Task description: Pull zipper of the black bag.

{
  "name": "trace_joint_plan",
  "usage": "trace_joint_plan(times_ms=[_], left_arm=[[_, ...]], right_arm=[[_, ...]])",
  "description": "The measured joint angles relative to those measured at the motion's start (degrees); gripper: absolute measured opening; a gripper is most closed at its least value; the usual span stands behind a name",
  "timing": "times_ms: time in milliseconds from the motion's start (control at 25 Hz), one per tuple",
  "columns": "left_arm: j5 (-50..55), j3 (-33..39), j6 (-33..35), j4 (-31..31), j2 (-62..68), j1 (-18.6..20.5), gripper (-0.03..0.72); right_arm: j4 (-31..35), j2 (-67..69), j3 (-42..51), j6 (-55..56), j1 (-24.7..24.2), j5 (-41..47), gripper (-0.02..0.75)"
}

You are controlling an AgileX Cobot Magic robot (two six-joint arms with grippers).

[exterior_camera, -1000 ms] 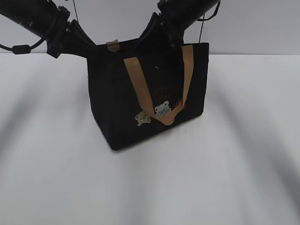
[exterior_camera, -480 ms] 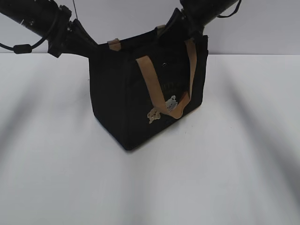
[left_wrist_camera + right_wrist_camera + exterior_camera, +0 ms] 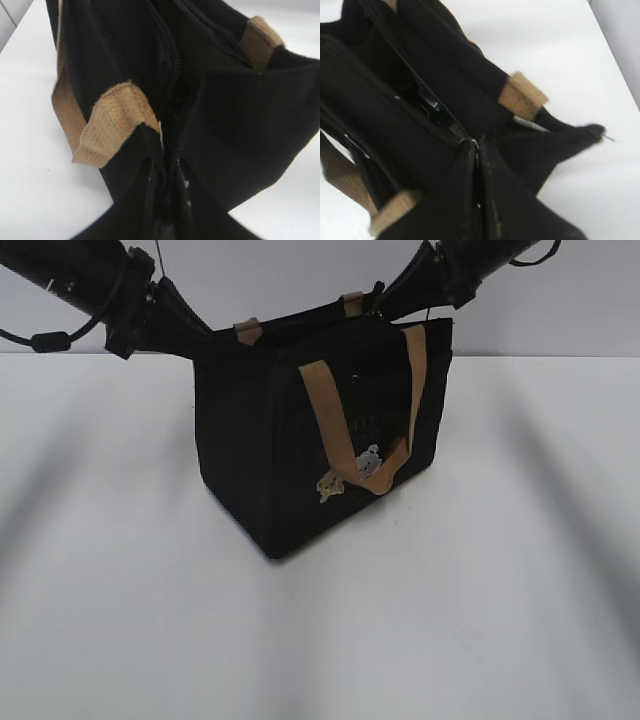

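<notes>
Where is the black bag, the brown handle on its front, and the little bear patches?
black bag (image 3: 240,450), exterior view, on its plain black side panel.
front handle (image 3: 333,420), exterior view, on the left strap of the tan loop.
bear patches (image 3: 368,461), exterior view, on the pale grey patch beside the handle's bottom curve.

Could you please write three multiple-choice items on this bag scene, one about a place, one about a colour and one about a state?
1. Where does the black bag stand?
A. On the white table
B. On a wooden shelf
C. Inside a plastic crate

2. What colour are the bag's handles?
A. Red
B. Tan
C. Blue

3. How does the left gripper stand at the bag's top edge?
A. Wide open, well clear of the bag
B. Shut on the black fabric at the end of the zip track
C. Holding a cup

Answers: 1 A, the exterior view shows the bag resting on the white surface. 2 B, the webbing straps are tan in every view. 3 B, the left wrist view shows the fingers pinched together on the fabric.
</notes>
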Motion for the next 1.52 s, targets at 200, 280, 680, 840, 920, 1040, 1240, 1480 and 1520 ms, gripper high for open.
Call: trace_joint_plan(times_ms=[200,280,680,840,920,1040,1240,1480,1520], left_arm=[[0.0,0.0,0.0,0.3,0.0,0.0,0.042],[0.0,0.0,0.0,0.3,0.0,0.0,0.042],[-1.0,0.0,-3.6,0.5,0.0,0.2,0.042],[-1.8,0.0,-7.3,0.7,-0.1,0.3,0.105],[-2.1,0.0,-10.8,0.7,-0.2,0.3,0.212],[-2.7,0.0,-16.5,1.2,-1.1,0.4,0.385],[-6.3,0.0,-31.3,5.9,-7.2,0.4,0.473],[-10.9,0.0,-63.9,31.0,-14.9,0.4,0.481],[-10.4,0.0,-70.0,35.3,-15.9,0.4,0.481]], right_arm=[[-0.9,0.0,0.0,1.2,-2.4,-0.5,-0.015],[-0.9,0.0,0.0,1.4,-2.5,-0.5,-0.015],[1.7,-1.4,0.0,1.5,-3.5,-1.1,0.123],[1.5,-4.3,-0.1,3.8,-4.1,-1.4,0.371],[1.5,-5.4,-0.1,6.5,-4.1,-1.4,0.422],[1.5,-7.1,-0.1,11.9,-4.1,-1.4,0.441],[-0.5,-10.1,-0.1,25.8,-4.1,-1.4,0.445],[-17.3,-14.2,-0.1,38.4,-4.1,-1.4,0.447],[-21.5,-15.3,-0.1,40.8,-4.1,-1.4,0.447]])
